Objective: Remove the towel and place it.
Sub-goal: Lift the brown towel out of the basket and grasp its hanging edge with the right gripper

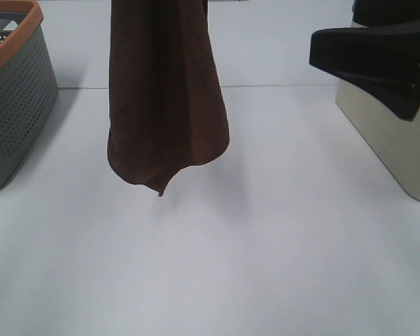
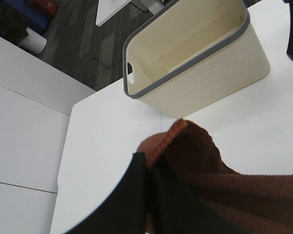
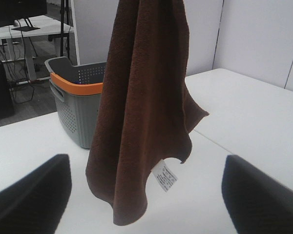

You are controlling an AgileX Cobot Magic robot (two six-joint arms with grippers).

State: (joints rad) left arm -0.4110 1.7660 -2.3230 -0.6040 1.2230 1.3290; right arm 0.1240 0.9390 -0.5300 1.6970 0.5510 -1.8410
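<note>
The dark reddish-brown towel point(image 1: 164, 91) hangs in the air over the white table point(image 1: 266, 266), its lowest corner well above the surface. In the left wrist view my left gripper point(image 2: 147, 163) is shut on the towel's top edge point(image 2: 210, 170); it is above the top of the exterior view. My right gripper point(image 1: 364, 52) hovers at the right, apart from the towel. In the right wrist view it point(image 3: 145, 165) is open and empty, with the towel point(image 3: 146, 107) hanging ahead of it and the white tag point(image 3: 165, 178) at a lower corner.
A grey perforated basket with an orange rim point(image 1: 14, 91) stands at the left edge of the table and also shows in the right wrist view point(image 3: 75, 97). A cream bin with a grey rim point(image 1: 392, 133) stands at the right; its inside point(image 2: 200, 63) looks bare.
</note>
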